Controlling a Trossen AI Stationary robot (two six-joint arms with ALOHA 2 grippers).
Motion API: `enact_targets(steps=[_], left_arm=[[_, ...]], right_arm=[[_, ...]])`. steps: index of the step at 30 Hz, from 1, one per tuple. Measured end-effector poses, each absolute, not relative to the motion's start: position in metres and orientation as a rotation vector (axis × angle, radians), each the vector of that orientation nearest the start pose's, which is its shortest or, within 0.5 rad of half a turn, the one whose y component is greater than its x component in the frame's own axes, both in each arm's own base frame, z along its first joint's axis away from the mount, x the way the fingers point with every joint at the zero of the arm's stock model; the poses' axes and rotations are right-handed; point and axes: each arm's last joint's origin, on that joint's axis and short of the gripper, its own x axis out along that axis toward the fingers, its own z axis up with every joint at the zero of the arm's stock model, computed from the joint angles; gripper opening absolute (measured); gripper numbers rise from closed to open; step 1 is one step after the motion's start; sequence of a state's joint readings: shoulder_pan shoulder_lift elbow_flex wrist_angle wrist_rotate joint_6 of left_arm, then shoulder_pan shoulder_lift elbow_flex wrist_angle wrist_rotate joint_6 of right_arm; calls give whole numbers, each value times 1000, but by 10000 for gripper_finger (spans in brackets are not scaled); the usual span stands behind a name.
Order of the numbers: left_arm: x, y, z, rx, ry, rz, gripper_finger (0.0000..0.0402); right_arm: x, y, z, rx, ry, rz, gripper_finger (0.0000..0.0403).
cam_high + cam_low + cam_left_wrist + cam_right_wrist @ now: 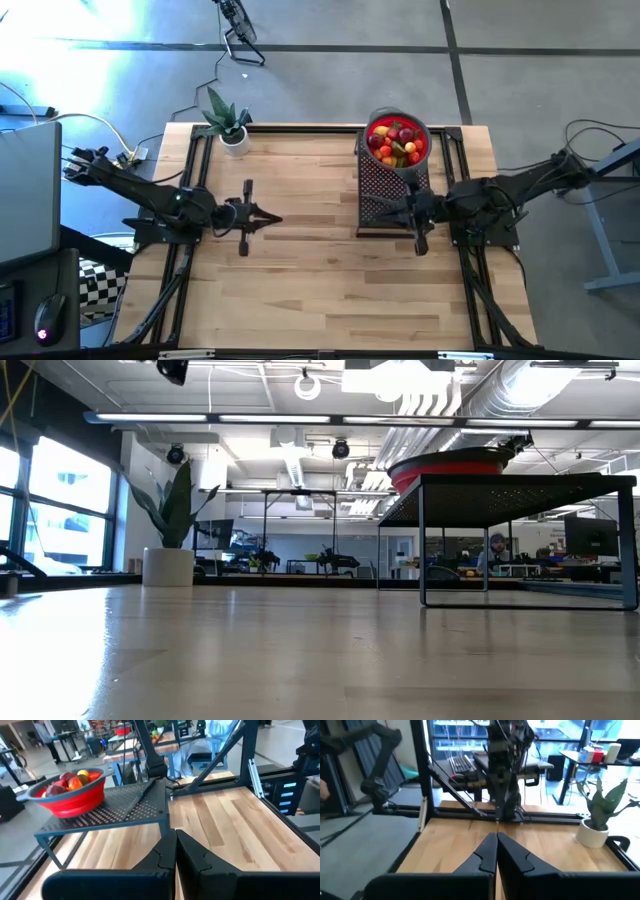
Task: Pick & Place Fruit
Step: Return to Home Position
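Fruit (397,142): heaped in red bowl (369,132) on mesh shelf (381,182); none seen loose on table (320,285). Left gripper (175,835), right gripper (496,836): clenched, empty. Task apparently complete.

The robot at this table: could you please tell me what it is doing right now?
Nothing is being handled at the moment. The left gripper and the right gripper are both shut and empty, each arm held high at its own side of the table. The fruit lies piled in the red bowl, which stands on the black mesh shelf. No fruit shows on the tabletop.
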State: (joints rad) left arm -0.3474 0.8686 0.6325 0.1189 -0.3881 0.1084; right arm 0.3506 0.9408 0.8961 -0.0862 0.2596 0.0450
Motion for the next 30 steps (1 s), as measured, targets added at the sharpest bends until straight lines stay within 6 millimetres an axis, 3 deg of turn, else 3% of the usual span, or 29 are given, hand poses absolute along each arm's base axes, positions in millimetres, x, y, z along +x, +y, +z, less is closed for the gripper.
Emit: enact_targets(steps=[8,19,30], left_arm=[[169,-50,262,134,28,23,0],[125,-35,247,118,-22,8,0],[95,-26,242,140,-66,-51,0]], right_arm=[[172,65,339,42,38,80,3],[149,64,339,28,-6,75,3],[138,64,329,32,-13,92,3]])
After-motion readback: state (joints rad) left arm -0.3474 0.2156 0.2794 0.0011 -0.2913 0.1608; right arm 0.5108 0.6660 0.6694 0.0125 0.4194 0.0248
